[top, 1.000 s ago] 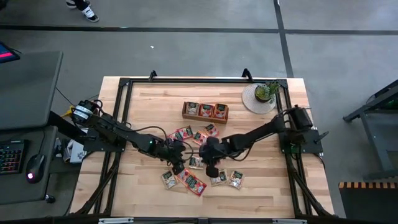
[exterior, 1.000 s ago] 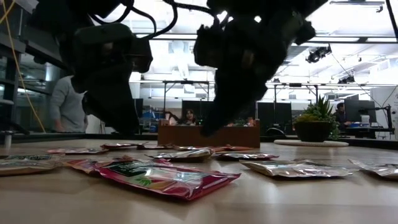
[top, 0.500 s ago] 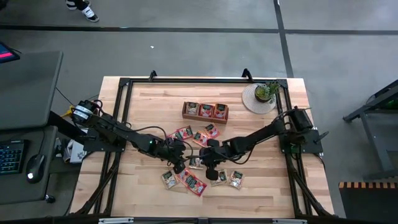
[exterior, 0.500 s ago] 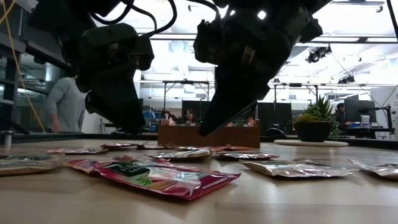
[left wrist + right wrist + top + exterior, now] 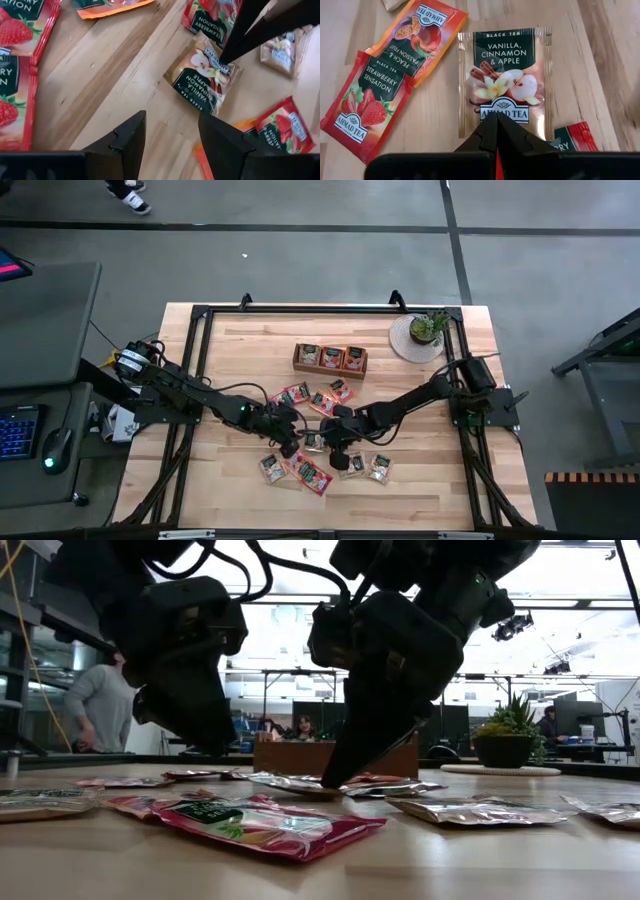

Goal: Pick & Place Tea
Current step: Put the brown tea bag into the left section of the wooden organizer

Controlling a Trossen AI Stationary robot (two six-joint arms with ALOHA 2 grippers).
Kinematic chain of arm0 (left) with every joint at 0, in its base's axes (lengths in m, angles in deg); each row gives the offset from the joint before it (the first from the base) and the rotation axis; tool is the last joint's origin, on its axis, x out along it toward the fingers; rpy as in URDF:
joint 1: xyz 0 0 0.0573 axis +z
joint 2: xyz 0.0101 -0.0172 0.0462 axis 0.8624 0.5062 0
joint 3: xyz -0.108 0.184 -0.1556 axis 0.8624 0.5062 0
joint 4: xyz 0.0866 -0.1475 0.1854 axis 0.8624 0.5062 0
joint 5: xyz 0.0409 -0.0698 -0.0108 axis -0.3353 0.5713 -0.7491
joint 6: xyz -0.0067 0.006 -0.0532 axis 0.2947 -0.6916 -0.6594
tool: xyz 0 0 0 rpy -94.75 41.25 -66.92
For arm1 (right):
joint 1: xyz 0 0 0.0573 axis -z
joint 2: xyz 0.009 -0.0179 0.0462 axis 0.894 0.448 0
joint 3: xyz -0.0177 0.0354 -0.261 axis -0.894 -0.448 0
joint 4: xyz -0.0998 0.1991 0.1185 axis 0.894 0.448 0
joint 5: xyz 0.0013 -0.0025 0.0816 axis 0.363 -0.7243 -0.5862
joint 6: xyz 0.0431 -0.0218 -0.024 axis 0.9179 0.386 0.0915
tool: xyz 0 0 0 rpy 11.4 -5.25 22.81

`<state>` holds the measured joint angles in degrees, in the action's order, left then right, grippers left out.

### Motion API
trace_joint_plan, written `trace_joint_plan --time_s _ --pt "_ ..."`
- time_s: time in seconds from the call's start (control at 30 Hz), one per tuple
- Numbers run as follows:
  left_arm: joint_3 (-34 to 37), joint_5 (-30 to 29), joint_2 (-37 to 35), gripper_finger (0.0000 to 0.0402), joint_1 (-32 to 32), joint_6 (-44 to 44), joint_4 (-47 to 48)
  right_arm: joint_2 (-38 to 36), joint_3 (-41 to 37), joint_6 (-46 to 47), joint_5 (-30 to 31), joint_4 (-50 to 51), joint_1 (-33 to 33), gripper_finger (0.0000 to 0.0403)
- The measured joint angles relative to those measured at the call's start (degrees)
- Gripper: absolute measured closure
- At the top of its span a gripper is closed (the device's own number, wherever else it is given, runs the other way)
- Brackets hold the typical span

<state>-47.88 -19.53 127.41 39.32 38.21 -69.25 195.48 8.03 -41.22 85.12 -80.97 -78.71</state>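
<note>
Several small tea sachets, red-orange ones and paler ones, lie flat on the wooden table (image 5: pixel 230 350). One is a pale "Vanilla, Cinnamon & Apple" sachet (image 5: pixel 505 80) (image 5: pixel 202 75). My right gripper (image 5: pixel 496 124) (image 5: pixel 331 780) is shut, its tips down at that sachet's edge. My left gripper (image 5: pixel 167 137) (image 5: pixel 212 743) hangs open over bare wood just left of that sachet, with nothing between its fingers. A strawberry sachet (image 5: pixel 367 107) and a peach sachet (image 5: pixel 422 35) lie beside the vanilla one. My right gripper's shut fingertips rest on the vanilla sachet's edge by the brand label (image 5: pixel 502 116), also seen as a corner (image 5: pixel 223 64). They slant down at it from the table's right. The sachet lies on the wood.
The long wooden tray (image 5: pixel 330 370), with sachets in its compartments, stands at the table's far middle. A small potted plant (image 5: pixel 428 328) sits on a round mat at the far right. A red sachet (image 5: pixel 260 825) lies near the front edge. People show in the room behind.
My right gripper, still shut, has sunk down until its tips reach the vanilla sachet on the table.
</note>
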Motion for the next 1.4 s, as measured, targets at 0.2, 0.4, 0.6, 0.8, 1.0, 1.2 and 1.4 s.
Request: trace_joint_plan --time_s 0.2,0.4,0.6,0.8,1.0,1.2,1.4 --pt "0.0 0.7 2.0 0.0223 0.8 -8.5 -3.1 0.0 0.0 -0.1 0.6 0.1 0.0 0.0403" --pt "0.0 5.3 5.8 0.0223 2.1 -20.1 -6.6 0.0 0.0 0.0 1.0 0.1 0.0 0.0403" --pt "-0.1 7.9 7.5 0.0223 2.8 -24.7 -10.3 0.0 0.0 0.0 1.2 0.1 0.0 0.0403" --pt "-0.1 7.5 7.6 0.0223 2.8 -27.9 -11.3 0.1 -0.1 -0.1 1.3 -0.2 0.0 0.0403" --pt "0.0 8.5 8.4 0.0223 3.5 -29.7 -16.4 0.1 -0.1 -0.1 1.3 -0.5 0.0 0.0403" --pt "0.0 8.7 9.0 0.0223 3.9 -29.8 -17.2 0.1 -0.1 -0.1 1.3 -0.6 0.0 0.0403" --pt "0.0 8.6 9.0 0.0225 3.9 -29.7 -17.2 0.1 -0.1 -0.1 1.3 -0.7 0.0 0.0403"
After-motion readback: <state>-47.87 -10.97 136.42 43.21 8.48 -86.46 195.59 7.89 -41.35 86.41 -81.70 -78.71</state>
